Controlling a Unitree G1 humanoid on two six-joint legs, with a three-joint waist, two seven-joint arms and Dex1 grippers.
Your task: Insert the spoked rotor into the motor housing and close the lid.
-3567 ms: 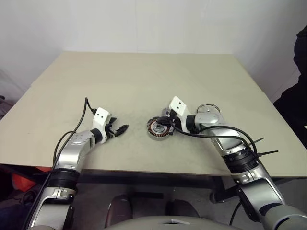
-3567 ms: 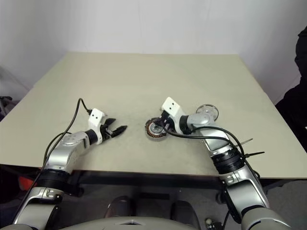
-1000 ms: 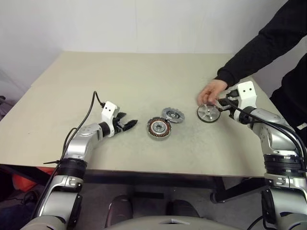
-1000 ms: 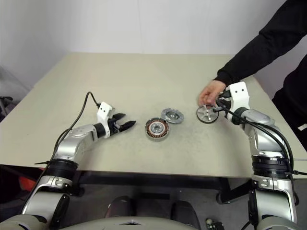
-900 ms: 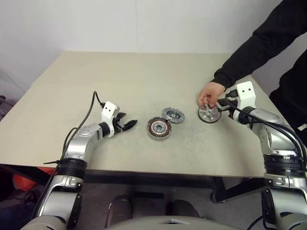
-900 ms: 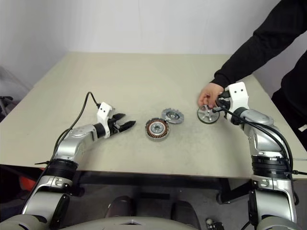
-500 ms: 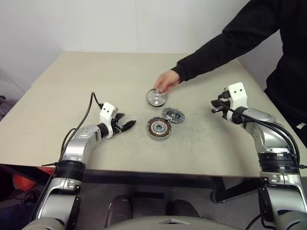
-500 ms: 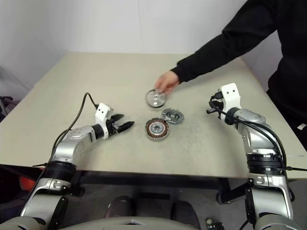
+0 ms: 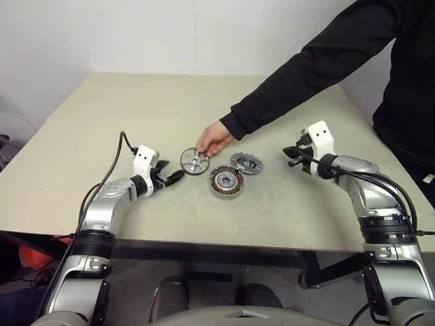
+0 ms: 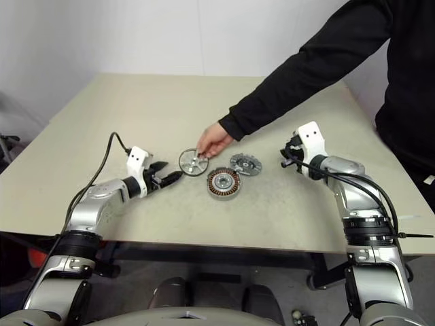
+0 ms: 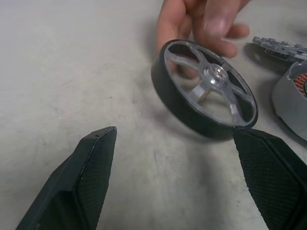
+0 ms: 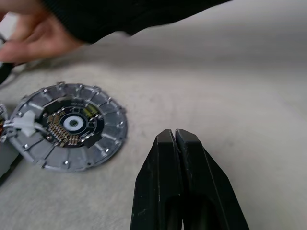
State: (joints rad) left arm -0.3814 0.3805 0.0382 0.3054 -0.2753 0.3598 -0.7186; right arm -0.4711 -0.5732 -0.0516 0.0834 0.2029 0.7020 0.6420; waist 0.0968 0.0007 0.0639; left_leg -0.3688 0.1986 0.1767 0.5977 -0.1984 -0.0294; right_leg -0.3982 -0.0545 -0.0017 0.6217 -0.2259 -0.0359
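No readable text, labels, brands or numbers anywhere: nothing legible on the rotor [image 11: 205,89], the housing [image 9: 225,182], the lid [image 12: 71,126], the table [image 9: 136,109] or the white gripper mounts.
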